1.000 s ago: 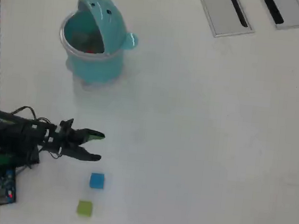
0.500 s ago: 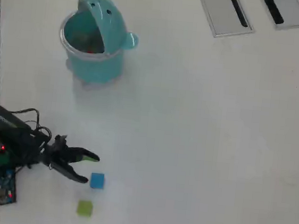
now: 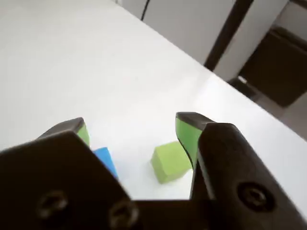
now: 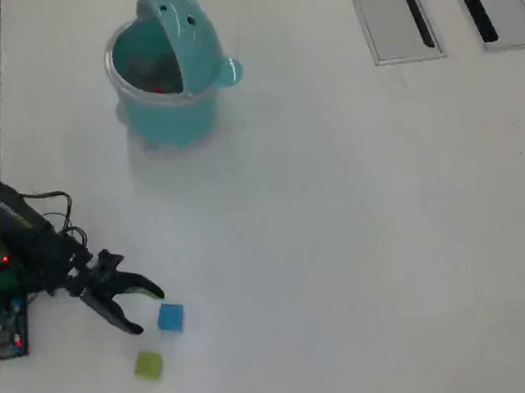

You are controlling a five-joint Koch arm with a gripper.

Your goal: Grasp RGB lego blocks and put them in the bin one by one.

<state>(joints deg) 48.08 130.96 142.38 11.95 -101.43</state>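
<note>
- Wrist view: the gripper (image 3: pixel 136 132) has its jaws spread wide, with bare white table (image 3: pixel 86 62) showing through the gap between them.
- Wrist view: the green pads (image 3: pixel 184 136) line the inner faces of the black jaws; nothing is clamped between them.
- Wrist view: the yellow-green block (image 3: pixel 170 161) sits on the table beyond the jaws, seen through the gap, just beside the right-hand jaw as this view shows it.
- Wrist view: the blue block (image 3: pixel 105 160) shows close to the left-hand jaw in this view, partly hidden behind the gripper body.
- Overhead view: the gripper (image 4: pixel 149 309) points toward the right of the picture, its two fingers forked apart and empty.
- Overhead view: the blue block (image 4: pixel 170 317) lies just past the fingertips, roughly in line with the opening, apart from both tips.
- Overhead view: the yellow-green block (image 4: pixel 149 365) lies below the lower finger in the picture, outside the opening and near the blue one.
- Overhead view: the whale-shaped bin (image 4: pixel 163 116) stands well apart from the jaws, up the picture, its lid tipped back; something red (image 4: pixel 161 89) shows dimly inside.
- Overhead view: two grey slotted plates (image 4: pixel 393 23) lie far off at the top right.
</note>
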